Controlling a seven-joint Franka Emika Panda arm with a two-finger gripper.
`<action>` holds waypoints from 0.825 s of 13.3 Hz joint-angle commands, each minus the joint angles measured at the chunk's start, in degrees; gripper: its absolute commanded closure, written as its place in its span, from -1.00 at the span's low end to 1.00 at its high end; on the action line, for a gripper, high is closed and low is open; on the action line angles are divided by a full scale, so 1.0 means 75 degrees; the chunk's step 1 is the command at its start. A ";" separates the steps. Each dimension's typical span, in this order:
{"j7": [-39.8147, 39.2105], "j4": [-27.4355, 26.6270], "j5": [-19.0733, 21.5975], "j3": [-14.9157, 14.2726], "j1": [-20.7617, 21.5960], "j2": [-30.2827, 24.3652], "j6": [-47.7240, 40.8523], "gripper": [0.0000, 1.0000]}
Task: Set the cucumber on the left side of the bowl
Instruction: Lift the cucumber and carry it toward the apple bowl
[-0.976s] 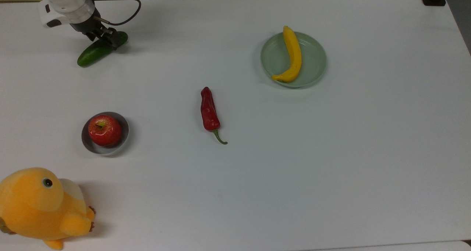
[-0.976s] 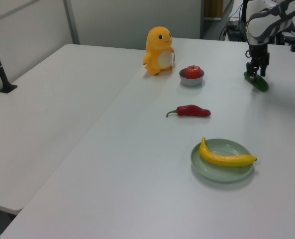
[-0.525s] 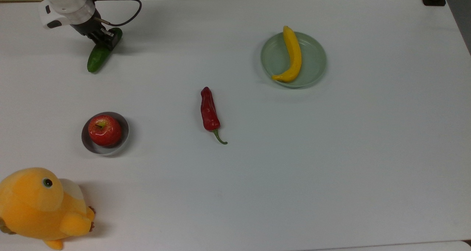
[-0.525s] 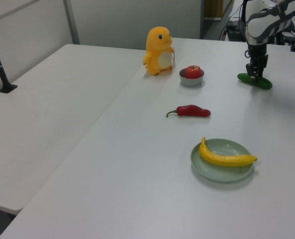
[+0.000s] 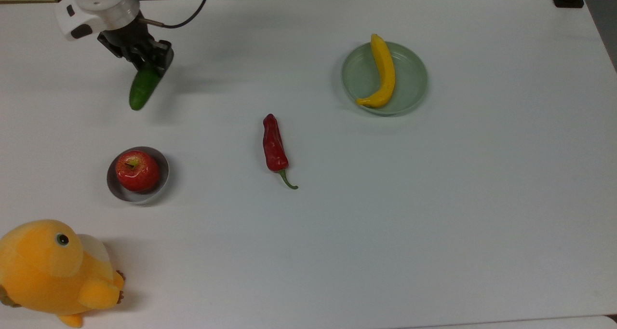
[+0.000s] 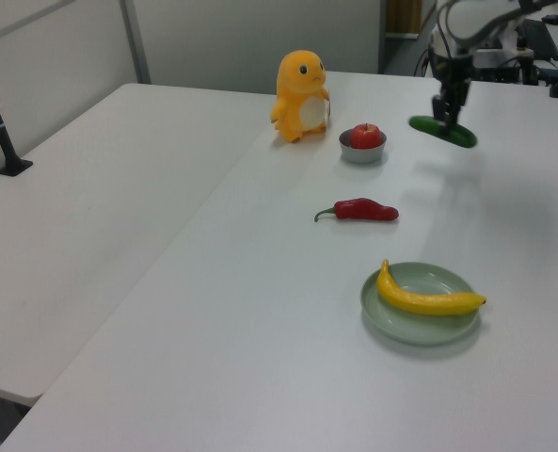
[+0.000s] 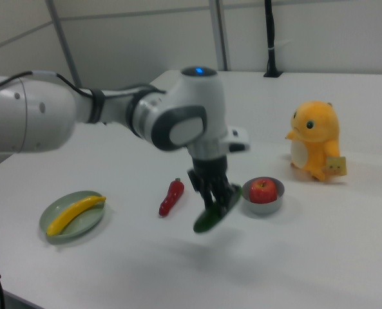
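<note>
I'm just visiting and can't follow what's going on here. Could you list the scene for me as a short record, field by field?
gripper: shut on the cucumber, held above the table
bowl: grey, holds a red apple
plate: pale green, holds a banana
chili pepper: red, lying mid-table
plush toy: orange, at the top view's lower left corner

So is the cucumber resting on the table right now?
Apart. In the right view the cucumber hangs from the hand above the table, its shadow separate below.
</note>
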 commanded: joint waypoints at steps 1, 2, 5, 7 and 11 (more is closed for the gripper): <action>-0.0442 0.0566 0.0177 0.0606 0.0141 0.0214 -0.0085 0.67; -0.0817 0.0683 0.0177 0.0688 0.0200 0.0366 0.0148 0.67; -0.1569 0.0731 0.0177 0.0818 0.0282 0.0683 0.0979 0.67; -0.1838 0.0731 0.0165 0.0830 0.0283 0.0882 0.1659 0.67; -0.2461 0.0719 0.0072 0.0830 0.0271 0.1468 0.2575 0.65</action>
